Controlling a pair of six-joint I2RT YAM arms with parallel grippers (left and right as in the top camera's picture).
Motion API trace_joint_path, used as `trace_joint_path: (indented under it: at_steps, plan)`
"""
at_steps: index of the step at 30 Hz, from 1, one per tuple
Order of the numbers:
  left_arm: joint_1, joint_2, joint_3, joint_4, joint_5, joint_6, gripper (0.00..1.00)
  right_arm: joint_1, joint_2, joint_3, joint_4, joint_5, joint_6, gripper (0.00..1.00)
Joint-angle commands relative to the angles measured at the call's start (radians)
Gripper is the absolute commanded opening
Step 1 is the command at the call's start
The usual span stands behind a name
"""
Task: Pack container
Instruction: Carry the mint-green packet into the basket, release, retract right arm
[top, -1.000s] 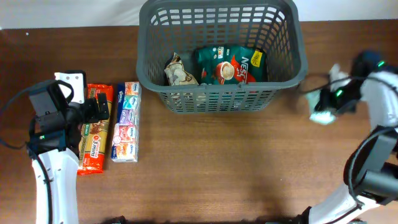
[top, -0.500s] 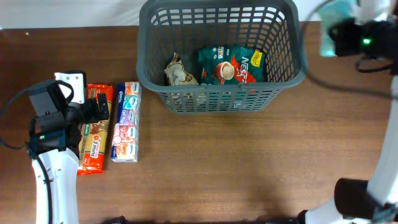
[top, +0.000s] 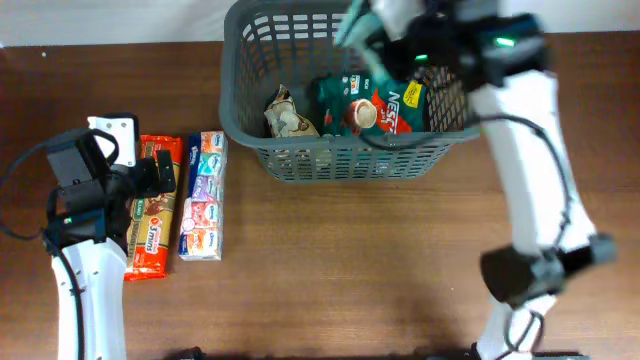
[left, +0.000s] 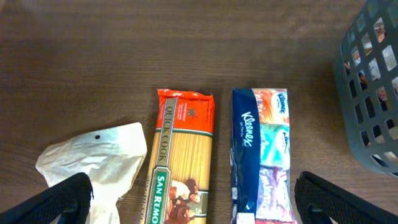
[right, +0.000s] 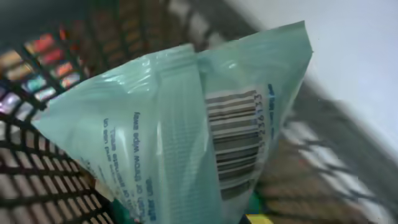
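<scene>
1. A dark brown, wood-grained desk fills most of the overhead view. A white strip of wall runs along the top edge of the frame.
2. The container, a dark grey lattice basket, stands on the desk at the upper centre of the overhead view. One of its corners is caught at the right edge of the left wrist view.
3. Inside it lies a green coffee packet with "NES" legible in white, a pictured cup and a yellow corner patch. A crumpled beige packet lies just to its left.
4. A pale green packet is gripped by the right fingers above the container, at the top centre of the frame. In the right wrist view a barcode and lines of small blue print are seen on it, but the print cannot be read. The lattice wall is blurred behind it.
5. The left fingers are spread wide and hold nothing. Their tips are seen at the two lower corners of the left wrist view.
6. Between those tips lies an orange pasta packet, on which "QUICK COOK" and "SAN REMO" are printed lengthwise.
7. Just to its right lies a tissue pack marked "Kleenex". A crumpled white bag lies just to the left of the pasta packet, at the lower left of the frame.
</scene>
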Motion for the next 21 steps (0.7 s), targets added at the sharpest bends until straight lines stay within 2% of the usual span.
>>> trace_joint_path:
  at_steps: [1,5,9,15,16,19,21]
  plan:
    - [0.004,0.005,0.018,0.003,0.018,0.013,0.99,0.038,0.094,0.001,0.000,-0.006,-0.010,0.04]
    - [0.004,0.005,0.018,0.003,0.017,0.013,0.99,0.051,0.135,0.001,-0.048,-0.010,-0.006,0.04]
    - [0.004,0.005,0.018,0.003,0.018,0.013,0.99,0.061,0.152,0.000,-0.068,-0.031,0.007,0.13]
    - [0.004,0.005,0.018,0.003,0.018,0.013,0.99,0.061,0.185,-0.003,-0.090,-0.095,0.018,0.15]
    - [0.004,0.005,0.018,0.003,0.018,0.013,0.99,0.061,0.185,-0.003,-0.089,-0.093,0.018,0.20]
    - [0.004,0.005,0.018,0.003,0.017,0.013,0.99,0.056,0.160,-0.001,-0.092,-0.078,0.027,0.59]
    - [0.004,0.005,0.018,0.003,0.018,0.013,0.99,0.049,0.128,-0.001,-0.090,-0.040,0.047,0.63]
